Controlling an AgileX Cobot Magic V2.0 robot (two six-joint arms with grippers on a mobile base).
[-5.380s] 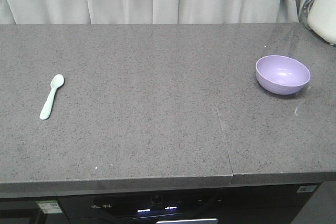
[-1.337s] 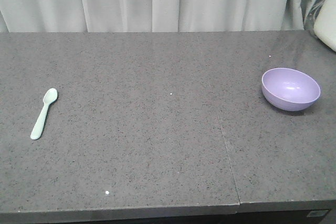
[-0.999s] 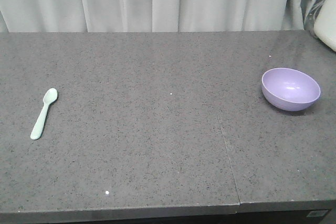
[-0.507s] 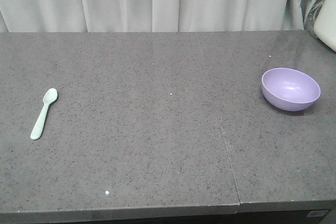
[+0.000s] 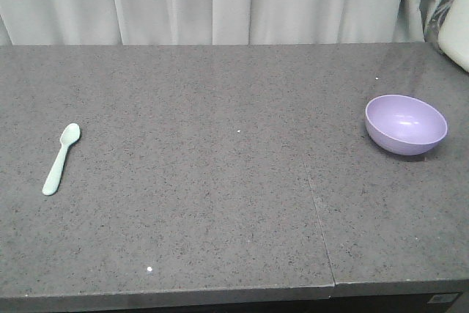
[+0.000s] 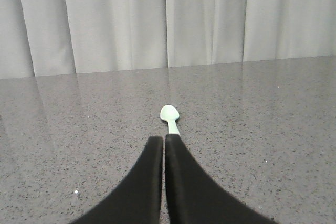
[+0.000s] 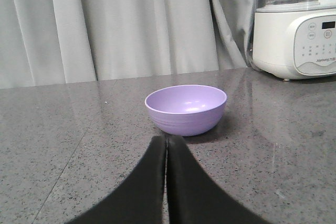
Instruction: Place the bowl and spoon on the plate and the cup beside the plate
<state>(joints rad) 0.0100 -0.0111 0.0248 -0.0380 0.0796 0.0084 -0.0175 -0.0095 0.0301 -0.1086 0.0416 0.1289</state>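
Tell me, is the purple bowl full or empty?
Empty. The bowl stands upright on the counter, and the right wrist and front views show only its smooth purple inside.

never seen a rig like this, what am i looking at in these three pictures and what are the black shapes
It is a two-armed robot at a grey counter. One picture looks at the counter from the front; no arm shows there. The other two come from cameras on the wrists, each looking along its own arm. The black shapes are the left arm's fingers and the right arm's fingers, both pressed shut and holding nothing. A pale green spoon lies ahead of the left ones, a purple bowl stands ahead of the right ones, with a white appliance further right. No plate or cup is in view.
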